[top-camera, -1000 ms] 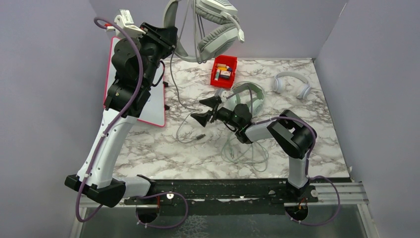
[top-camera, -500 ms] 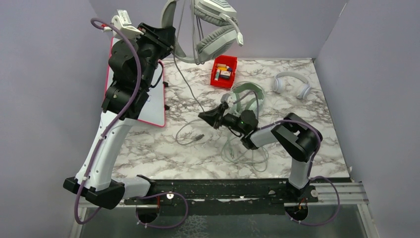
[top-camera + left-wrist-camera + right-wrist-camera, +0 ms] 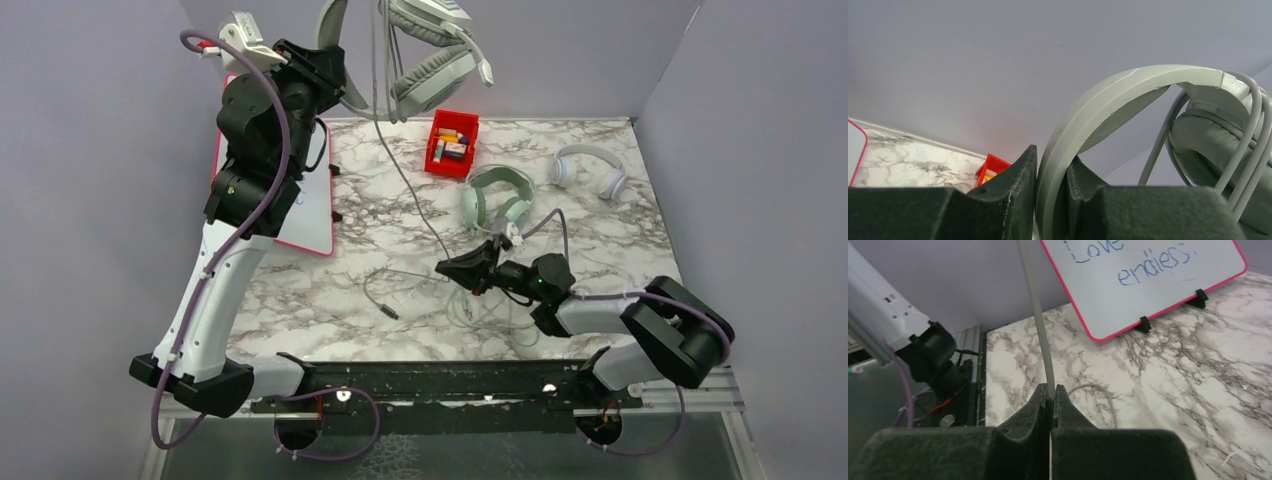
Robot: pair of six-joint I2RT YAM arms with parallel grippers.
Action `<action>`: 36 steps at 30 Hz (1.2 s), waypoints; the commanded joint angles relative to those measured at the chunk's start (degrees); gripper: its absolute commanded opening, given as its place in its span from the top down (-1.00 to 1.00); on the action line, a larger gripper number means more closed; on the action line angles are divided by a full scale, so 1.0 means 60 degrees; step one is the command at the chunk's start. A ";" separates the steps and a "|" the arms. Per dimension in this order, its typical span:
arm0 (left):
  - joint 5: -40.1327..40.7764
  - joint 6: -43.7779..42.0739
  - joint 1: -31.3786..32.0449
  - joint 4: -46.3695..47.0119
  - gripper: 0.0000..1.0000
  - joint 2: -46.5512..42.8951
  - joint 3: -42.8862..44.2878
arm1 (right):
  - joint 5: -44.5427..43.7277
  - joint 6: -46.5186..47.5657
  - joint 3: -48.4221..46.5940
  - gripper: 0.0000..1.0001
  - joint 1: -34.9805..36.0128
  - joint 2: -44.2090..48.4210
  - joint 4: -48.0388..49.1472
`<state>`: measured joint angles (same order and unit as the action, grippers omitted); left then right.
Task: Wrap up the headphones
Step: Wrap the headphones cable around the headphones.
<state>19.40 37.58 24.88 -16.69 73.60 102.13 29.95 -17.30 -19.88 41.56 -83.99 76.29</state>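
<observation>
The grey-white headphones [image 3: 425, 50] hang high at the back, my left gripper [image 3: 335, 80] shut on their headband [image 3: 1108, 100]. Cable loops lie over one ear cup [image 3: 1218, 150]. Their thin grey cable [image 3: 410, 190] runs down taut to my right gripper [image 3: 447, 267], which is shut on the cable [image 3: 1040, 330] low over the table's middle. The cable's loose end [image 3: 385, 295] trails on the marble to the left. The mint-green headphones [image 3: 497, 195] lie flat behind the right gripper, their cable [image 3: 490, 310] heaped near the front. A smaller white headset [image 3: 590, 168] rests at the back right.
A red bin [image 3: 453, 143] with small items stands at the back centre. A pink-framed whiteboard [image 3: 310, 200] leans at the left, under the left arm. Grey walls close in the back and both sides. The table's dark front rail [image 3: 450, 380] carries the arm bases.
The right gripper closed on the grey cable and drew it right and toward the front, pulling it taut. The left arm lifted the grey-white headphones slightly.
</observation>
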 commanded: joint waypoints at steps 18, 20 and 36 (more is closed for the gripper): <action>-0.5651 0.0248 0.0006 -0.0806 1.00 -0.0391 0.0457 | 0.0022 0.0748 -0.0851 0.99 -0.2379 0.1034 -0.4349; -0.7079 0.0252 -0.0002 -0.0840 1.00 -0.0625 -0.0236 | 0.0494 0.0810 -0.1494 0.99 -0.2811 0.0726 -0.4795; -0.6551 -0.3659 0.0095 -0.3780 1.00 -0.1747 -0.4817 | 0.0818 0.2450 -0.6540 0.99 -0.4333 -0.0684 -1.0341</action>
<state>-22.65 20.99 24.86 -36.51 64.95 76.53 36.38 -6.83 -52.64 16.27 -86.61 26.61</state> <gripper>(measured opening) 0.241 0.033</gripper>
